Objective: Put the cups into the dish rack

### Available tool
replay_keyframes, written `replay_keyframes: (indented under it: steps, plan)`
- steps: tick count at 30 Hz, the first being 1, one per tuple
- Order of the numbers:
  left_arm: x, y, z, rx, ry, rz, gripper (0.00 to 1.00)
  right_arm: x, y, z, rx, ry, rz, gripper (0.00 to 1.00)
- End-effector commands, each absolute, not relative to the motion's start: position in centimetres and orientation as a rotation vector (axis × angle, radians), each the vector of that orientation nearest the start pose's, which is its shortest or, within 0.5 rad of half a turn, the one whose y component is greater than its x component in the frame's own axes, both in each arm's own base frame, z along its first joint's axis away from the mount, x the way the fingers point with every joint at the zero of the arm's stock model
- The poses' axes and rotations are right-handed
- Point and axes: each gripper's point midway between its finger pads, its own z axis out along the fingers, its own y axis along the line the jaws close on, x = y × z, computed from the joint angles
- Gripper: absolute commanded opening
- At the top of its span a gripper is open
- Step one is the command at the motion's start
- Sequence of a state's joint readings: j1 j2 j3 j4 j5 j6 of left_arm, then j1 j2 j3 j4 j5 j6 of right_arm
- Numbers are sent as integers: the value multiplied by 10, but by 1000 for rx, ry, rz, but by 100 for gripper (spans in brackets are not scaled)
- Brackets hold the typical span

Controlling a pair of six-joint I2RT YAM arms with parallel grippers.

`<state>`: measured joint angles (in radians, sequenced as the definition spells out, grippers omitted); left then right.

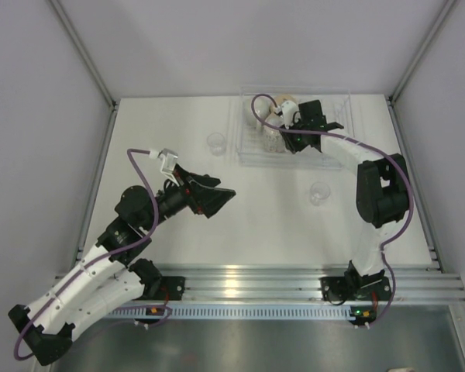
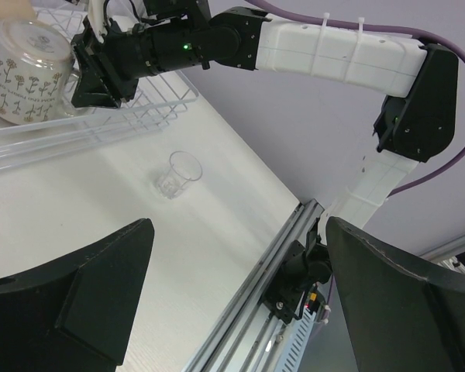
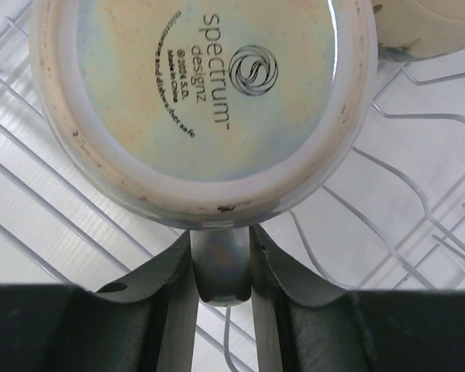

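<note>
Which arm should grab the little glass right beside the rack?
Left. The left gripper is open, empty and nearer that glass; the right gripper is clamped on a mug handle in the rack.

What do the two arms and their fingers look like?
The left arm and the right arm have white shells and black joints. A purple cable loops along each; white zip ties wrap the right arm. A green light shows near its wrist. The fingers are black, broad wedges.
</note>
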<state>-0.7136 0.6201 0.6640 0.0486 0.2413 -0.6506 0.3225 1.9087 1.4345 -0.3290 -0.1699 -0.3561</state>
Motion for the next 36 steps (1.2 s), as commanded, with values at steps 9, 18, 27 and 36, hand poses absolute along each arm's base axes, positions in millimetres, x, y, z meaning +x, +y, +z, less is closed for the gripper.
replay_keyframes:
  steps: [9, 18, 27, 36]
  plan:
    - [175, -238, 354, 270, 1520, -1265, 98, 475, 152, 144, -761, 2141, 63, 22]
    - [178, -238, 349, 254, 1534, -1259, 98, 465, 148, 141, -739, 2160, 62, 24]
    - [201, -220, 330, 164, 1633, -1067, 98, 460, 148, 161, -701, 2135, 82, 37]
    - [243, -182, 297, 61, 1860, -626, 98, 417, 149, 214, -494, 2218, 241, 51]
